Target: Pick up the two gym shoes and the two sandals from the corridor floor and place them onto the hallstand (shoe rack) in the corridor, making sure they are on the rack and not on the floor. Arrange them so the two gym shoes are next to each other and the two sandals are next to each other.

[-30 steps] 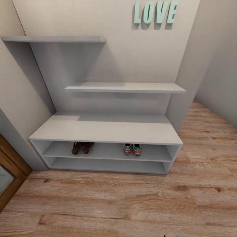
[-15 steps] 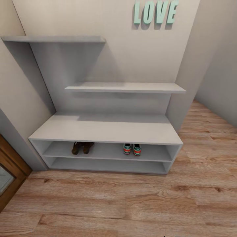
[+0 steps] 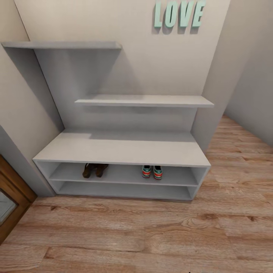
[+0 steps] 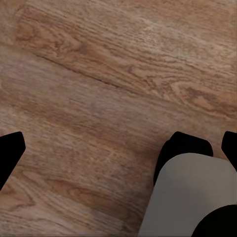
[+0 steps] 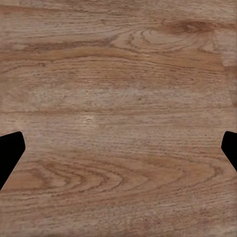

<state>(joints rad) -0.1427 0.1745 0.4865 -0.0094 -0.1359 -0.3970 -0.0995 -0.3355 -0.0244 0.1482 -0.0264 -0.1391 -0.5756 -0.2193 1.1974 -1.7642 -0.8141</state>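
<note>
The pale grey hallstand [image 3: 121, 149] has a flat matte bench top and two staggered wall shelves. On its upper open shelf, the two brown leather sandals [image 3: 94, 170] sit side by side at the left, the two gym shoes [image 3: 152, 171] together at the right (heels outward). Knotty wood-grain corridor floor [image 3: 151, 235] lies below. The left gripper [image 4: 118, 148] and right gripper [image 5: 118, 148] are spread wide, holding nothing.
</note>
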